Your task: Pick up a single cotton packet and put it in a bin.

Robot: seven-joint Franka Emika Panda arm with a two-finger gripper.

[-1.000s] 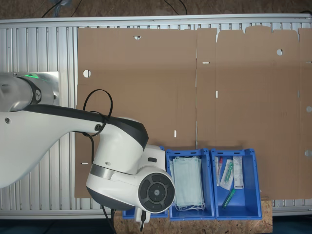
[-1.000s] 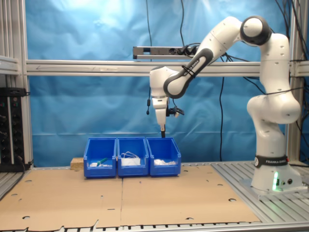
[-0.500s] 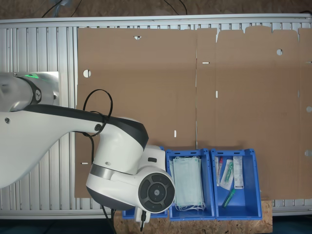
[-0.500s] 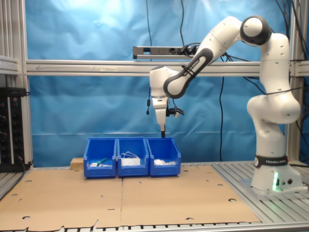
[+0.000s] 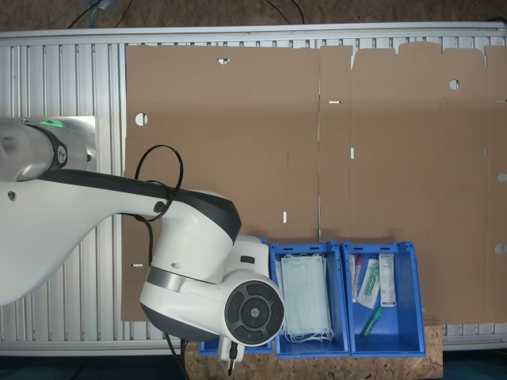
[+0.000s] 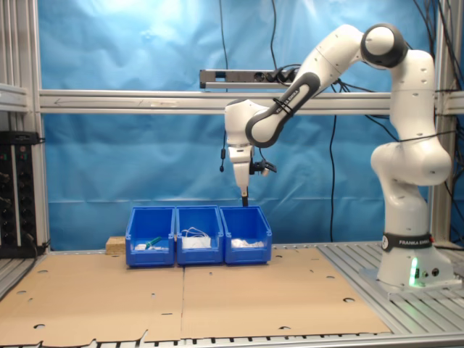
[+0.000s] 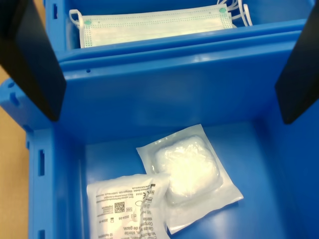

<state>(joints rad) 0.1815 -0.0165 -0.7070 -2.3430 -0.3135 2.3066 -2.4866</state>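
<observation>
Nothing is being moved since earlier; jaws are being held wide, empty, above the bin (image 7: 174,99), where the cotton packet (image 7: 124,209) is lying, its print perhaps too small.

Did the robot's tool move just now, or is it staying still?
No. In the second exterior view the tool hangs at the same spot above the bin at that row's right end as in the earlier pictures.

The bin (image 7: 199,89) lies below the two dark fingers (image 7: 35,59) — spread wide apart, holding nothing; on its blue floor the cotton packet (image 7: 122,209), printed face up, overlaps a corner of an unprinted padded packet (image 7: 192,174); beyond the bin's wall, a neighbouring bin (image 7: 164,42) holds pale green face masks (image 7: 149,25).
</observation>
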